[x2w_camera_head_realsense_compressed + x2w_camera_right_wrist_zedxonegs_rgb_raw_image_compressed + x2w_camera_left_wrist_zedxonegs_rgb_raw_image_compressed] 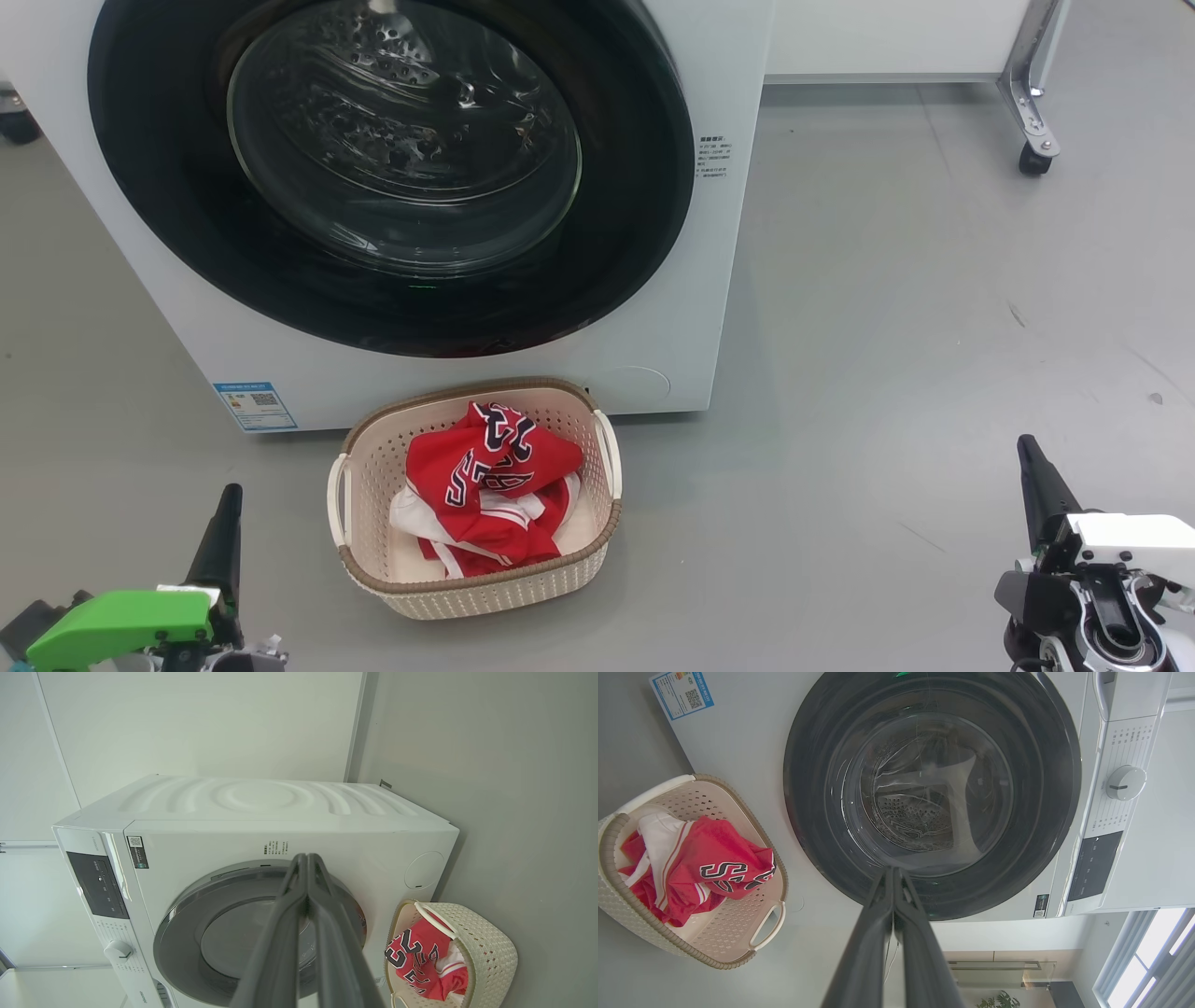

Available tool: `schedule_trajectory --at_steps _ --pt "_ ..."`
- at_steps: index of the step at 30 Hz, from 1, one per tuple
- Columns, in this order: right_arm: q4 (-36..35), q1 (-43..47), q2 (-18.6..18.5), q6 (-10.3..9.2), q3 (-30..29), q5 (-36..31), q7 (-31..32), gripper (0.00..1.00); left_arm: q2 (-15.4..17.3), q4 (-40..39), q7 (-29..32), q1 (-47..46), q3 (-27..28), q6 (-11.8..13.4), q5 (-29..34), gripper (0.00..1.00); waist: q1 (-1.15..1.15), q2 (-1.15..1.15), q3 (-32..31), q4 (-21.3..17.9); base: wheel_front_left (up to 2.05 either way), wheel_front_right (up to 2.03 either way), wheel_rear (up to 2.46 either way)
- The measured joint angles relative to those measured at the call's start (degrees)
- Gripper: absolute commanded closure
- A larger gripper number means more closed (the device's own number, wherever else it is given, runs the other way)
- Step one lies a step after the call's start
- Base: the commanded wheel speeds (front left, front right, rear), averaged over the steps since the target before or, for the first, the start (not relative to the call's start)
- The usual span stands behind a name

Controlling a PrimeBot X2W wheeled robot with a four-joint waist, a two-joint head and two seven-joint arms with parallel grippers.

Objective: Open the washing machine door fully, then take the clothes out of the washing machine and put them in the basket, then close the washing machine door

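While clothes [485,485] are being cradled in the basket [467,387] before the closed washing machine door [168,187], left tool [231,495] and right tool [1028,446] are being held pinched together, empty.

Glossy black door [635,187] with a clear glass bowl, shiny holey metal drum [401,84] behind it. Smooth white washer [308,383] shell. Cream perforated plastic basket [373,467], brown woven-look rim. Soft, crumpled red cloth clothes [485,476]. Matt grey floor [887,373].
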Motion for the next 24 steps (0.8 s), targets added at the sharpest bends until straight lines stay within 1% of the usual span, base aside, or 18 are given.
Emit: schedule_trajectory --at_steps 24 --pt "0.41 -0.35 0.01 0.11 -0.13 0.00 0.14 1.00 0.00 0.44 0.35 -0.08 0.18 -0.02 0.00 1.00 0.00 0.00 -0.02 0.00 0.00 0.00 0.00"
